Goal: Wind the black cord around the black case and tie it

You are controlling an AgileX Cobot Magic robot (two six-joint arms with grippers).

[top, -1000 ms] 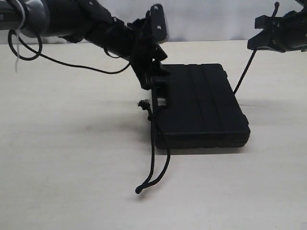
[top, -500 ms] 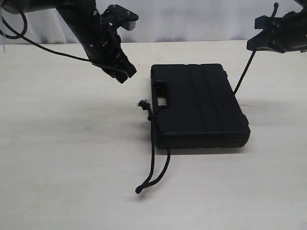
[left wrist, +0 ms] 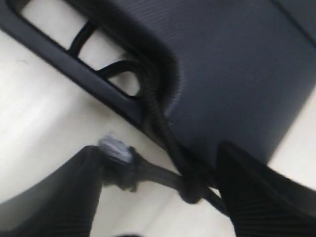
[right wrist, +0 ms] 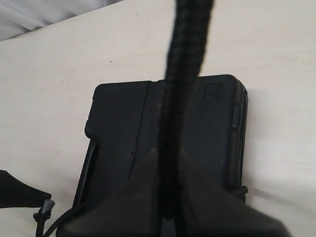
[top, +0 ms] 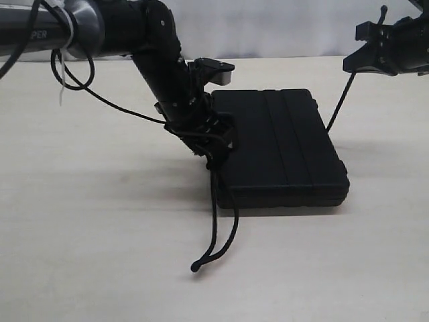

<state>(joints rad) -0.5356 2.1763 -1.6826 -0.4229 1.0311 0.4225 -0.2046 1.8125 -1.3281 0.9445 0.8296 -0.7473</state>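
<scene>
The black case (top: 285, 144) lies flat on the table, handle slot toward the left. The black cord (top: 216, 225) passes through the slot (left wrist: 118, 81), knots by the case edge (left wrist: 190, 190) and hangs forward in a long loop. Its frayed end (left wrist: 116, 150) sticks up by the knot. My left gripper (top: 213, 142) is down at the handle end and open; its fingers (left wrist: 54, 197) straddle the knot and frayed end (left wrist: 158, 197). My right gripper (top: 381, 48), high at the back right, is shut on the cord's other run (right wrist: 185, 74), which slants taut down behind the case (right wrist: 168, 133).
The pale wooden table (top: 100, 221) spreads around the case. A glossy arm cable with a white zip tie (top: 64, 77) droops beside the left arm. A white backdrop stands behind the table.
The left arm first swung up and away to the left, then came back down onto the case's handle end, over the knot. The right gripper held still with the cord.
</scene>
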